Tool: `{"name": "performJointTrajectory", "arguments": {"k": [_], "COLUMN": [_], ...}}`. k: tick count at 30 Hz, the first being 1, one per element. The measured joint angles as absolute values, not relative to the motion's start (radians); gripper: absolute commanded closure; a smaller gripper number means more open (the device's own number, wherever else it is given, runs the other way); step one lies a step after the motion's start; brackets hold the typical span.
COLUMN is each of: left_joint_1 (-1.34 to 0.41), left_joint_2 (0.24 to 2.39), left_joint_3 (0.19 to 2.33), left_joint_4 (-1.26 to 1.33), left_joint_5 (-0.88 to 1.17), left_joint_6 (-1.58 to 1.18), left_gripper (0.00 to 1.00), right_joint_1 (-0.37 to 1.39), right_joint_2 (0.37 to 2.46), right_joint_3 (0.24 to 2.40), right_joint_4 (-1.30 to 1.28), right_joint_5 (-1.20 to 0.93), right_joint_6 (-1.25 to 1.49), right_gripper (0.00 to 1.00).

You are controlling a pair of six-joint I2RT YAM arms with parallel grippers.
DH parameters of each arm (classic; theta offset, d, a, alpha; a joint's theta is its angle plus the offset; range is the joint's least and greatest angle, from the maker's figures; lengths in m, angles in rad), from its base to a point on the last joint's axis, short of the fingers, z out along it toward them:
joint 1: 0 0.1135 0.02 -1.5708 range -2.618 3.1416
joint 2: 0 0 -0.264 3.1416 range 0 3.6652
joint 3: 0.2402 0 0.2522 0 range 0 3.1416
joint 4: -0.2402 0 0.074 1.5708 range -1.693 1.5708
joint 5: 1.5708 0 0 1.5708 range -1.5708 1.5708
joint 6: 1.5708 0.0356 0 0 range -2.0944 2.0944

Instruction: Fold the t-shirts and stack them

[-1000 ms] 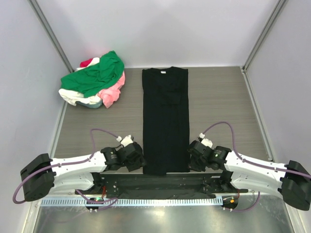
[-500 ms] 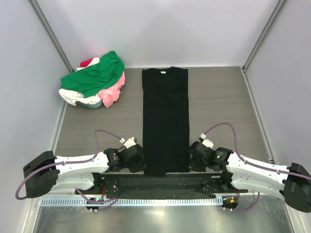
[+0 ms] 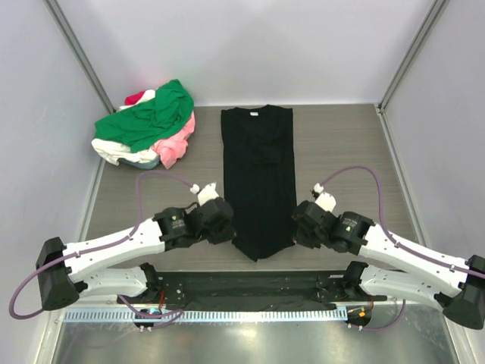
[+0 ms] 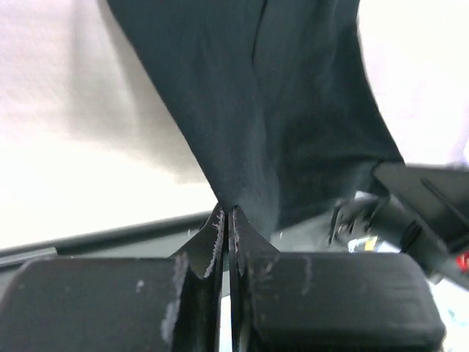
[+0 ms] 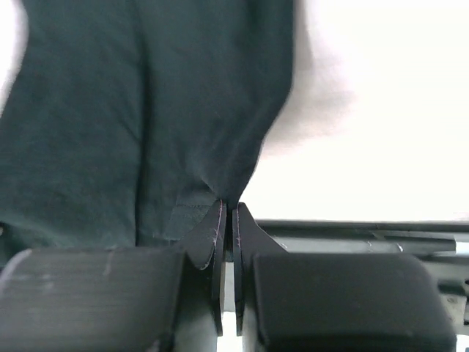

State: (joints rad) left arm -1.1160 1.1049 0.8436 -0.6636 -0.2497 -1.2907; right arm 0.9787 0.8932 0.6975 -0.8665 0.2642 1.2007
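Top external, shirt: the black shirt is laid lengthwise on the counter as a long narrow strip, collar at the far end. Its near hem is drawn into a sagging point between the arms.
Top external, grips: the left end effector is set at the near left hem corner and the right end effector at the near right one.
Top external, pile: the pile of green, pink, white and red shirts is heaped at the far left, well apart from the black shirt.
Left wrist, grip: the left end effector is clenched on a thin pinch of the black shirt, and cloth is seen fanning out taut from the tips.
Right wrist, grip: the right end effector is likewise clenched on a pinch of the black shirt, close to the hem band.
Step in hand: a fold of the near hem toward the collar is judged to be under way.
Spread: the two corners are best held wide apart, so that the sag in the middle of the hem is pulled straight.
Travel: both corners are best carried at one height and one pace, high enough that the hanging cloth is not dragged.
Landing: the hem is best laid square across the far part, side edges matched.
Release: the cloth is best let go only once it rests flat.
Risk: so thin a pinch may be lost if the cloth is jerked.
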Motion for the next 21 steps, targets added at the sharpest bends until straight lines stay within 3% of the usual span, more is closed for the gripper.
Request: {"name": "performJointTrajectory", "arguments": {"k": [7, 13, 21], "left_joint_1": [-0.896, -0.732, -0.596], "left_joint_2": [1.219, 1.375, 1.639], "left_joint_3": [1.018, 1.175, 1.417], "left_joint_4": [-0.723, -0.733, -0.731], "left_joint_5": [-0.246, -0.201, -0.144], "left_joint_6": [-1.133, -1.016, -0.896], "left_gripper": [1.00, 1.00, 1.00], "right_joint_1": [0.833, 0.619, 0.488], "right_joint_2": [1.084, 1.246, 1.496], "right_joint_3": [0.934, 1.077, 1.275], "right_joint_4": [-0.901, -0.863, -0.801], "right_joint_5": [0.360, 0.350, 0.305], "right_joint_6": [1.044, 0.864, 0.710], "right_gripper": [0.99, 0.99, 0.99]}}
